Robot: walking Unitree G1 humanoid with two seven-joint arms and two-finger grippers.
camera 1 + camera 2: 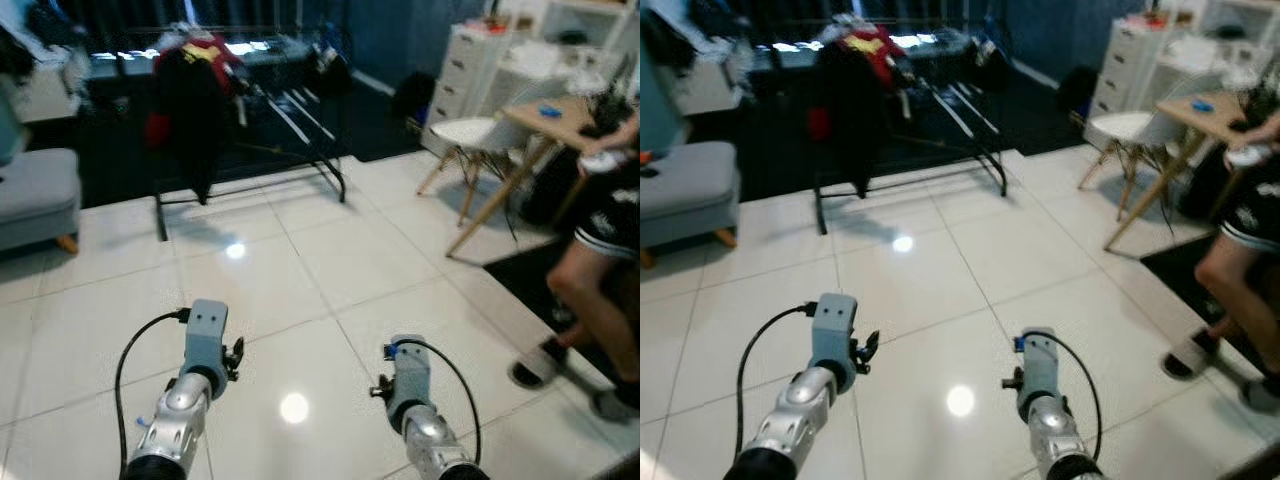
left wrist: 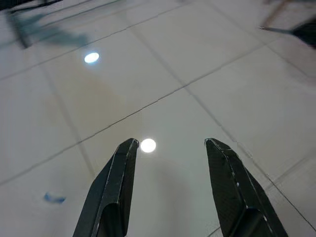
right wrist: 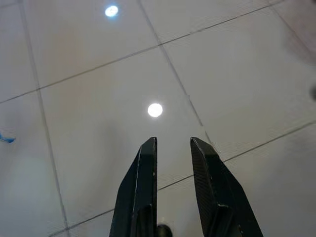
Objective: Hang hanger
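My left claw (image 2: 170, 190) spread, right claw (image 3: 173, 190) nearly closed, both empty above tile; I should walk squarely toward the rack (image 1: 250, 180) before reaching.

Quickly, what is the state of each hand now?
Left hand: open, holding nothing.
Right hand: slightly open, holding nothing.

No text, label, brand, number or sign can be read anywhere; the yellow mark on the red garment (image 1: 205, 50) on the clothes rack (image 1: 250, 170) is too blurred to make out.
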